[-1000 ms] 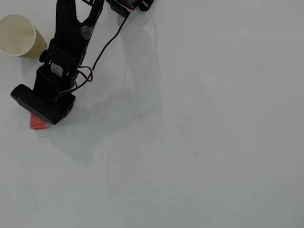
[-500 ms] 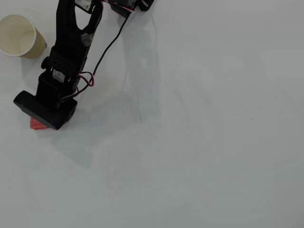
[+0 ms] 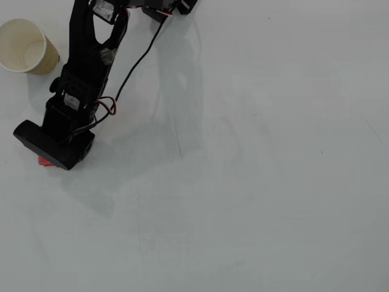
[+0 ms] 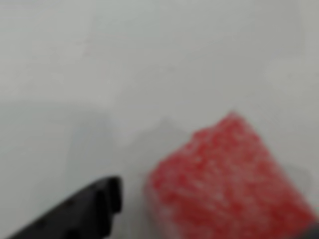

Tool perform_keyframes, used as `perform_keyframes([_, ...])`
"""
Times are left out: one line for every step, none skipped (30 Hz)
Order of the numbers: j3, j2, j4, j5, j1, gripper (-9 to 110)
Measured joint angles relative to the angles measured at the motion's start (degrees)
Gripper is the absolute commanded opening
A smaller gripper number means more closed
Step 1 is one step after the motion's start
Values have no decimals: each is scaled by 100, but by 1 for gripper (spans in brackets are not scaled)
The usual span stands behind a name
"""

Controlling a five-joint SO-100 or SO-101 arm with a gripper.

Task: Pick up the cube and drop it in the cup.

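— Where do we see the cube [image 4: 227,181] now?

— In the wrist view it fills the lower right part, blurred but clearly red with whitish speckles. It lies on the white table [image 3: 255,182]. In the overhead view only a thin red sliver of it [image 3: 44,161] shows at the lower left edge of the black arm [image 3: 79,79], which covers the rest.

— Which way does it point?

— In the wrist view it sits turned, not square to the frame. One corner points up, toward the top of the picture, and its edges run diagonally down to the left and to the right. We cannot name a long axis, because the sides look about equal and the picture is soft.

— And the gripper [image 4: 199,219]?

— In the wrist view one black finger [image 4: 94,206] comes in from the lower left, and its tip stands just beside the left face of the cube, with a narrow strip of table between them. A dark trace at the lower right corner may be the other finger, but we cannot tell. So the jaws appear spread, with the cube between them, and they do not pinch it.

— Where is the cup [image 3: 24,45]?

— In the overhead view it stands upright at the upper left, just left of the arm, apart from the cube.
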Motion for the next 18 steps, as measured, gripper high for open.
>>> perform_keyframes([0,0,0,0,26,42])
perform_keyframes([0,0,0,0,62,42])
perform_keyframes([0,-9,0,0,88,42])
perform_keyframes([0,-26,0,0,114,42])
perform_keyframes([0,-35,0,0,132,42])
perform_keyframes([0,-44,0,0,149,42])
perform_keyframes([0,-44,0,0,176,42])
perform_keyframes([0,-44,0,0,193,42])
perform_keyframes([0,-44,0,0,211,42])
perform_keyframes([0,-44,0,0,220,42])
perform_keyframes([0,-44,0,0,237,42])
perform_keyframes([0,-44,0,0,237,42])
perform_keyframes([0,-44,0,0,255,42])
perform_keyframes([0,-44,0,0,264,42])
perform_keyframes([0,-44,0,0,272,42])
perform_keyframes([0,-44,0,0,272,42])
perform_keyframes([0,-44,0,0,272,42])
perform_keyframes([0,-44,0,0,281,42])
